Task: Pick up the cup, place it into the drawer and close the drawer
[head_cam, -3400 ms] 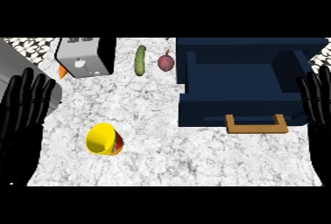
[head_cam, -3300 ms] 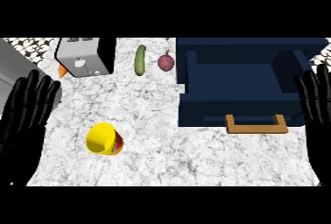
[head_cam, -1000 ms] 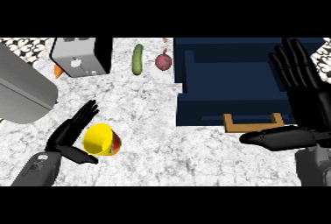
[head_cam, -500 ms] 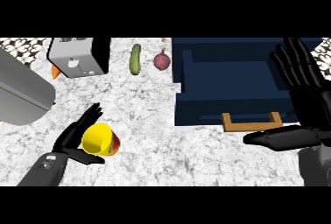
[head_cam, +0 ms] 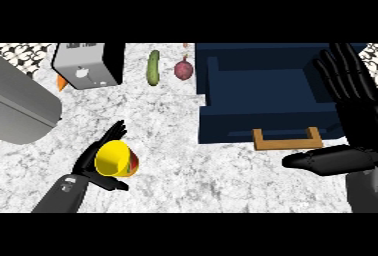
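The left robot hand [head_cam: 100,160] is set against the yellow cup [head_cam: 117,159], fingers straight behind it and thumb under it. The right robot hand [head_cam: 347,95] is held wide over the open blue drawer [head_cam: 258,90]. A toaster [head_cam: 88,64], a cucumber [head_cam: 153,67] and an onion [head_cam: 184,69] are seen on the counter [head_cam: 214,180].

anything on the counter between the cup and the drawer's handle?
Nothing: in the head view only bare marbled counter lies between the yellow cup, at the left hand, and the drawer's wooden handle.
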Robot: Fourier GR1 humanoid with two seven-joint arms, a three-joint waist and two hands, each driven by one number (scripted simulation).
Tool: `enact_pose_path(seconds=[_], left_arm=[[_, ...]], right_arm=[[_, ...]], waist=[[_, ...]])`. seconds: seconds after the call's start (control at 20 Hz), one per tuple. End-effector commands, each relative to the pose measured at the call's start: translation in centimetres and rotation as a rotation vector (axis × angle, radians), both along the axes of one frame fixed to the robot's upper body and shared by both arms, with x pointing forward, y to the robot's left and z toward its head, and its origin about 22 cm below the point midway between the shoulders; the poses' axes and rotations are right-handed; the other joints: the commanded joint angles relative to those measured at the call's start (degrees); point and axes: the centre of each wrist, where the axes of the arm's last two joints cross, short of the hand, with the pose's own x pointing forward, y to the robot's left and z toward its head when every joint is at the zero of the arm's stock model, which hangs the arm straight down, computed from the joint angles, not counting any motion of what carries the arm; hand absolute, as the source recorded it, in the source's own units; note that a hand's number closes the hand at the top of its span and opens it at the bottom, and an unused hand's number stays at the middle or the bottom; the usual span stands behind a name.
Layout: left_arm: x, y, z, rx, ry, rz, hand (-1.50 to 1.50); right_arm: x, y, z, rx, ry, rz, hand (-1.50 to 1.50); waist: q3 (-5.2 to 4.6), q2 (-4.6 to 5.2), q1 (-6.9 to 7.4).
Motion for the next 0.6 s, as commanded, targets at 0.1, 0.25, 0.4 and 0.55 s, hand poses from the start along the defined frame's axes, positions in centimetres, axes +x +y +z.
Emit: enact_pose_path(seconds=[0.1,0.25,0.4,0.55], left_arm=[[-0.6,0.0,-0.6,-0.148,-0.064,-0.079,-1.50],[0.7,-2.1,-0.3,-0.198,-0.018,-0.126,-1.50],[1.0,-2.2,0.0,-0.280,-0.009,-0.182,1.50],[0.0,-3.0,-0.7,-0.290,-0.098,-0.176,1.50]], right_arm=[[0.1,0.6,1.1,-0.011,-0.004,-0.004,-1.50],[1.1,-1.1,0.0,0.000,0.014,-0.003,-1.50],[1.2,-0.5,0.7,0.003,0.002,-0.004,-1.50],[0.2,-1.4,0.6,0.002,0.002,-0.016,-1.50]], waist=[[-0.05,0.04,0.06],[0.01,0.18,-0.04],[-0.06,0.25,-0.09],[0.01,-0.18,0.00]])
